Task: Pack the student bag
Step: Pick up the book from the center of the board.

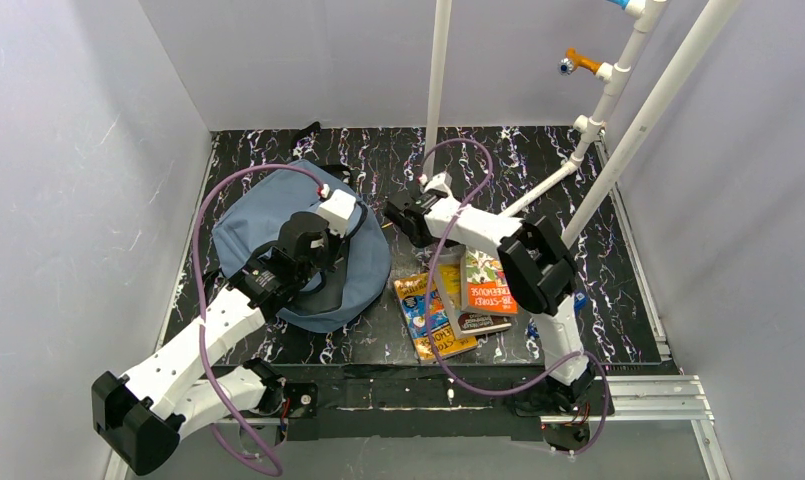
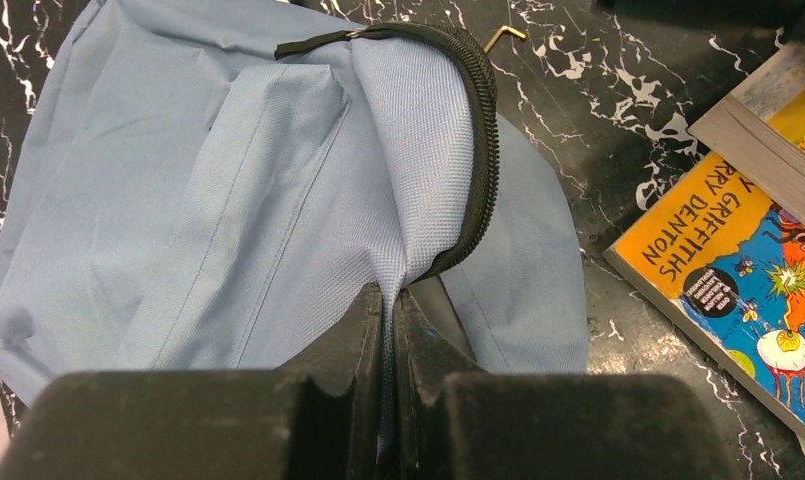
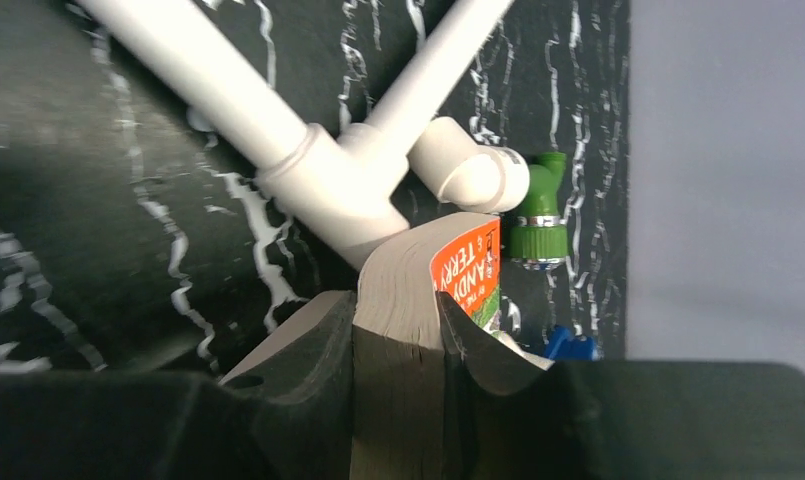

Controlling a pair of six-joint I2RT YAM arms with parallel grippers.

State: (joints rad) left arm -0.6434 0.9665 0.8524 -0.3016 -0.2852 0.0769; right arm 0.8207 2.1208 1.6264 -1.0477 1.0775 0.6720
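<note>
The slate-blue student bag (image 1: 268, 225) lies at the left of the black marbled table; it fills the left wrist view (image 2: 228, 180), its black zipper edge (image 2: 483, 120) lifted. My left gripper (image 1: 308, 245) (image 2: 388, 300) is shut on a fold of the bag's fabric beside the zipper. My right gripper (image 1: 408, 215) (image 3: 398, 300) is shut on a thick book (image 3: 403, 270) with an orange cover, held by its page edge; that book is mostly in plain sight beside the arm in the top view. Two more books, a yellow-and-blue one (image 1: 433, 315) (image 2: 728, 270) and a brown-and-yellow one (image 1: 488, 285), lie right of the bag.
White PVC pipes (image 1: 618, 140) rise and run across the table's right rear, close behind the held book (image 3: 308, 150). A green clamp (image 3: 538, 215) and a blue piece (image 3: 568, 345) sit by them. A small brass hex key (image 2: 503, 35) lies just right of the bag. Grey walls enclose the table.
</note>
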